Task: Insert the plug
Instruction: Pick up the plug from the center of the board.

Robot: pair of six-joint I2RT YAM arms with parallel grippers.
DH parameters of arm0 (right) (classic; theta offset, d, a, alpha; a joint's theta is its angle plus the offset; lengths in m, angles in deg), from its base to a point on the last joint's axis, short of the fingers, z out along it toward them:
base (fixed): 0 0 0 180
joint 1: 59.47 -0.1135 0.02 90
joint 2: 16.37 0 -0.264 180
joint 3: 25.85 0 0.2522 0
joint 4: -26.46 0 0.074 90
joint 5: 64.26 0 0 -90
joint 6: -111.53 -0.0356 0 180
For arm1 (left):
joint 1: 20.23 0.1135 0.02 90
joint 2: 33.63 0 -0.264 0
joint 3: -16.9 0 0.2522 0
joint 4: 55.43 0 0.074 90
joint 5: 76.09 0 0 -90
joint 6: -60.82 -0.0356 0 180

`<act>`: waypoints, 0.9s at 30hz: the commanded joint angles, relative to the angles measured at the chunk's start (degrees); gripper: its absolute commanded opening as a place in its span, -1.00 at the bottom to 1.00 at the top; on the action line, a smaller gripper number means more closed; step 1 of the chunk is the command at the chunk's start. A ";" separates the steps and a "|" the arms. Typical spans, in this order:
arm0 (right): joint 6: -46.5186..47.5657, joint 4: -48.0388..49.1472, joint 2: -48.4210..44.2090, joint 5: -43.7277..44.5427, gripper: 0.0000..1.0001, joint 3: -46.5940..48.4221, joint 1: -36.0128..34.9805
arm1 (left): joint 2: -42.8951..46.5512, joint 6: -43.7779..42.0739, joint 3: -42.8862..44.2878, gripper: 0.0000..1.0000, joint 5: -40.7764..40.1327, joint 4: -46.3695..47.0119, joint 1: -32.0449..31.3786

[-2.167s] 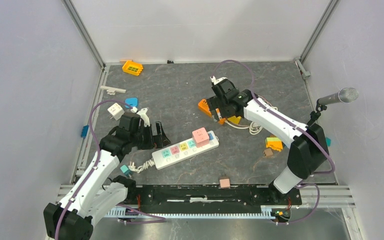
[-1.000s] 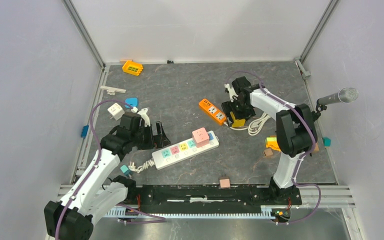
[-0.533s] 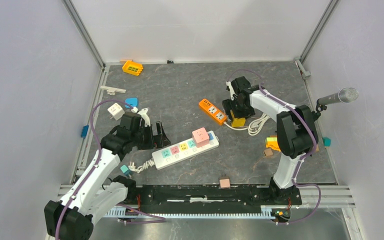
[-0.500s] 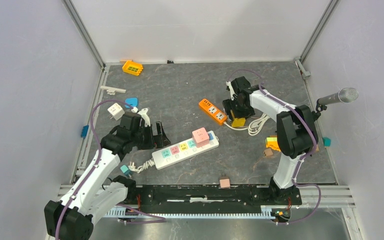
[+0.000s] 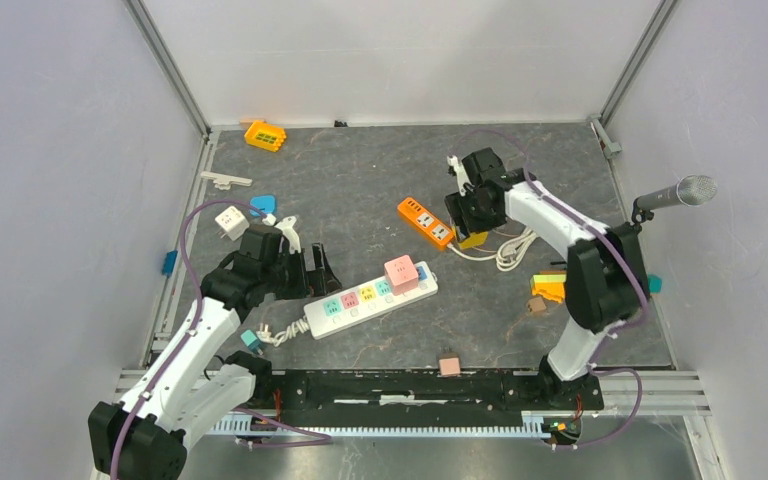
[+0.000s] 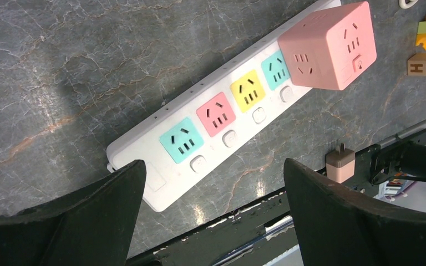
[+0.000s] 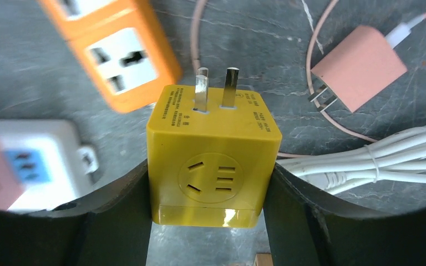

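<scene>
The left claw (image 6: pixel 213 166) gapes wide above the white power strip (image 6: pixel 222 127), which lies slantwise on the worktop (image 5: pixel 340 180) with a pink cube (image 6: pixel 328 45) at one end. Further right, the right claw (image 7: pixel 208 180) grips the yellow plug (image 7: pixel 213 166) by its sides (socket face up). Its two prongs point straight ahead beyond the fingertips, just beside the orange strip (image 7: pixel 116 50).

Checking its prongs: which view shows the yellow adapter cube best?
Right wrist: the yellow adapter cube sits large in the right hand, prongs clear. Top view shows just its corner; left wrist, nothing.
</scene>
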State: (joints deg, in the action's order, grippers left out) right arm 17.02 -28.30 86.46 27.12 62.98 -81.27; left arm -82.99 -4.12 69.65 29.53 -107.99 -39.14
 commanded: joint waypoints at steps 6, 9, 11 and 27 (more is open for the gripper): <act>6.32 11.54 -26.69 -29.51 -1.00 -9.47 -3.08 | 0.72 1.53 0.01 0.99 2.04 2.31 0.14; 1.17 19.12 -32.62 -43.94 -1.00 -15.53 -3.18 | 0.61 1.72 -0.30 0.99 2.82 2.92 0.12; -2.72 22.40 -35.45 -51.47 -1.00 -19.15 -3.24 | 0.55 2.00 -0.45 0.99 3.47 3.52 0.17; -14.25 29.87 -46.53 -57.56 -1.00 -28.55 -3.73 | -0.40 2.61 -1.02 0.99 5.78 5.16 0.10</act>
State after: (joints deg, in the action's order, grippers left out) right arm 5.76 -3.20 40.82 -28.72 34.89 -84.97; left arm -83.23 -4.08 68.71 33.50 -105.24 -39.17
